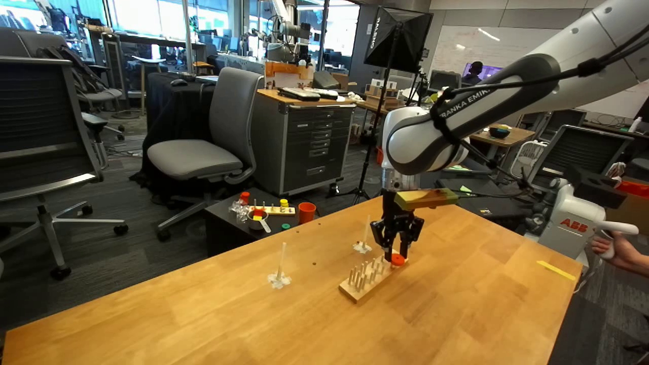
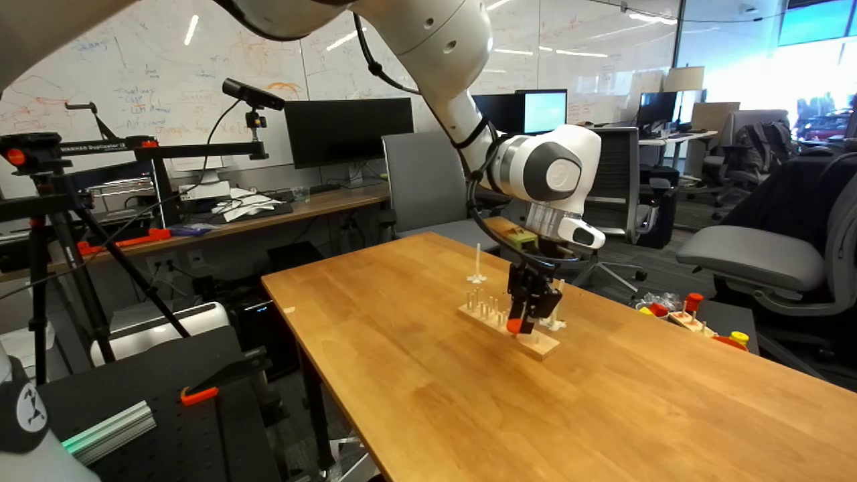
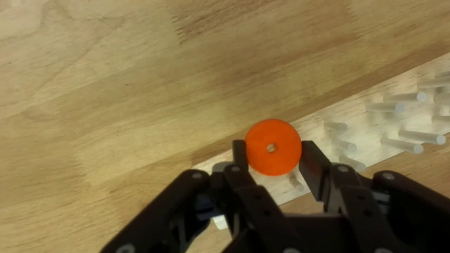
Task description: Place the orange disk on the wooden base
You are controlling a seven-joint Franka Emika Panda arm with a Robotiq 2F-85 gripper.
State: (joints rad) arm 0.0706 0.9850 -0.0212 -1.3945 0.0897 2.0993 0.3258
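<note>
In an exterior view, find the fingers [image 1: 404, 248] above the table [image 1: 203, 304], at the end of the arm [image 1: 476, 109] that enters from the upper right. The fingers point down and hold the orange disk [image 1: 398, 260] between them. You see the disk low, at one end of the wooden base [image 1: 369, 285], which lies flat on the table. Note two thin sticks [image 1: 282, 261], each upright in white tape [image 1: 279, 281]: one is near the fingers, the other well apart from them.

In an exterior view, a black monitor [image 2: 349, 132] and a gray chair [image 2: 428, 174] stand beyond the table. The disk [image 2: 514, 326] shows at the lower end of the fingers, in line with the base. You cannot tell from here whether disk and base touch.

In the wrist view, you look down on the grip. One finger presses on each side of the disk, closing the gap to its width. The disk presents its flat face, with a round hole [image 3: 272, 148] at the center. It overlaps a long edge of the base, part seen over the base and part over the table. A short peg [image 3: 296, 183] stands just beside the disk. Longer pegs [image 3: 400, 144] rise in groups along the base; some are cut off at the border.
</note>
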